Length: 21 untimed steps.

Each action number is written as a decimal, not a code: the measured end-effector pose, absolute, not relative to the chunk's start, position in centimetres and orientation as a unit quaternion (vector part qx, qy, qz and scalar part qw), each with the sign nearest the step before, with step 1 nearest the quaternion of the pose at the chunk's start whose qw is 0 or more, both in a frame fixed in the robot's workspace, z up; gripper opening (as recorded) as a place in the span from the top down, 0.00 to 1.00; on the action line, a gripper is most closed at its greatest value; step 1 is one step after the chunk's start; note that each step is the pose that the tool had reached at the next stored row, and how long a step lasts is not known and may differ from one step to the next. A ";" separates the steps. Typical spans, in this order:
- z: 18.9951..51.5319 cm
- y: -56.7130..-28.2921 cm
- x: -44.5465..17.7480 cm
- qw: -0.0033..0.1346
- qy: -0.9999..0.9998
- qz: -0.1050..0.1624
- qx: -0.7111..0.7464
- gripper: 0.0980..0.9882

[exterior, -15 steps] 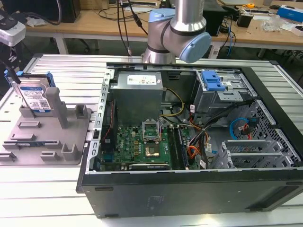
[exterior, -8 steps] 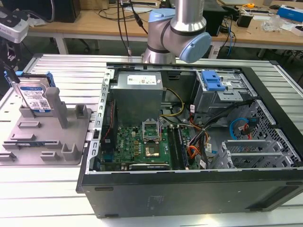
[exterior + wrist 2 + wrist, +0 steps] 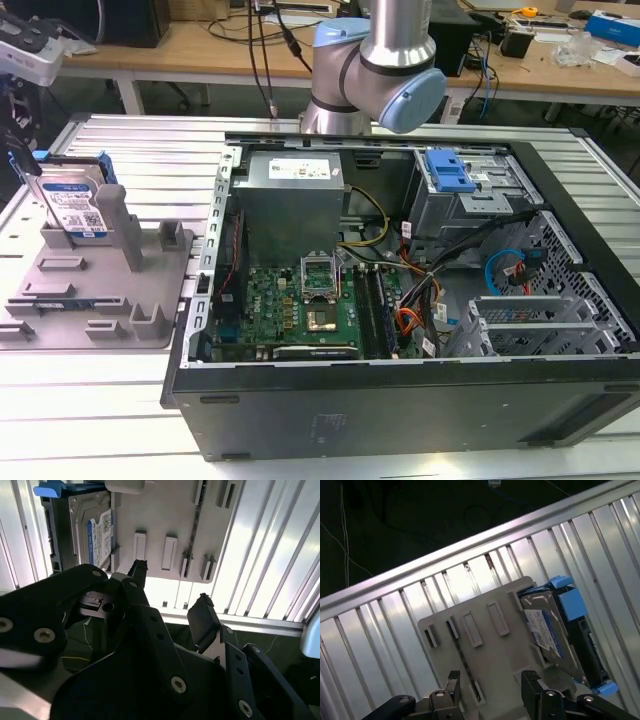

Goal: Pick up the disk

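The disk (image 3: 72, 203) is a silver-grey drive with a white-and-blue label and blue side rails. It stands on edge at the back of the grey fixture (image 3: 100, 300), at the exterior view's left. In both wrist views my gripper (image 3: 170, 587) (image 3: 491, 680) is open, with nothing between its black fingers. It hovers close to the fixture (image 3: 165, 510) (image 3: 485, 650), beside the disk. The disk (image 3: 97, 530) (image 3: 550, 630) stays off to one side of the fingers, untouched.
An open computer case (image 3: 560, 230) takes up the middle and the exterior view's right, with a blue bracket (image 3: 448, 170) inside it. The arm's elbow (image 3: 380, 60) rises behind the case. The fixture rests on a ribbed aluminium table (image 3: 150, 150), and workbenches stand beyond it.
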<state>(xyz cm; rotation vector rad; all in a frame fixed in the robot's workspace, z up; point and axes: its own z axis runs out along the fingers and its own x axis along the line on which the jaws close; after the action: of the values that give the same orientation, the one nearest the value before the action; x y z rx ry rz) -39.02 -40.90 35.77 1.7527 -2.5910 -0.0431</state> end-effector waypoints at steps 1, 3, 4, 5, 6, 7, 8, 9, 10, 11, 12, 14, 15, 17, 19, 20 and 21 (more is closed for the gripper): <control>35.8 -40.9 -39.0 0.006 -0.825 -0.013 0.565 0.44; 35.7 -40.9 -39.0 0.006 -0.817 -0.012 0.577 0.44; 35.7 -40.9 -39.0 0.006 -0.809 -0.011 0.587 0.44; 35.7 -40.9 -39.0 0.005 -0.806 -0.011 0.592 0.44; 35.7 -40.9 -39.0 0.004 -0.802 -0.010 0.597 0.44; 35.6 -40.9 -39.0 0.000 -0.798 -0.007 0.603 0.44; 35.6 -40.9 -39.0 -0.006 -0.792 -0.002 0.610 0.44; 35.6 -40.9 -39.0 -0.008 -0.789 0.000 0.615 0.44; 35.6 -40.9 -38.9 -0.008 -0.786 0.001 0.618 0.44; 35.5 -40.9 -39.0 -0.006 -0.781 0.004 0.624 0.44; 35.5 -40.9 -38.9 -0.004 -0.777 0.007 0.629 0.44; 35.4 -40.9 -38.9 0.001 -0.762 0.014 0.647 0.44; 35.4 -40.9 -38.9 0.002 -0.756 0.015 0.654 0.44; 35.4 -40.9 -38.9 0.002 -0.745 0.015 0.667 0.44; 35.4 -40.9 -38.8 0.002 -0.732 0.015 0.681 0.44; 35.4 -40.9 -38.8 0.002 -0.732 0.015 0.681 0.44; 35.4 -40.9 -38.8 0.002 -0.732 0.015 0.681 0.44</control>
<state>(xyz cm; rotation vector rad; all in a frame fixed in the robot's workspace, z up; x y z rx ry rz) -38.79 -40.89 35.36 2.1373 -2.2952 0.0466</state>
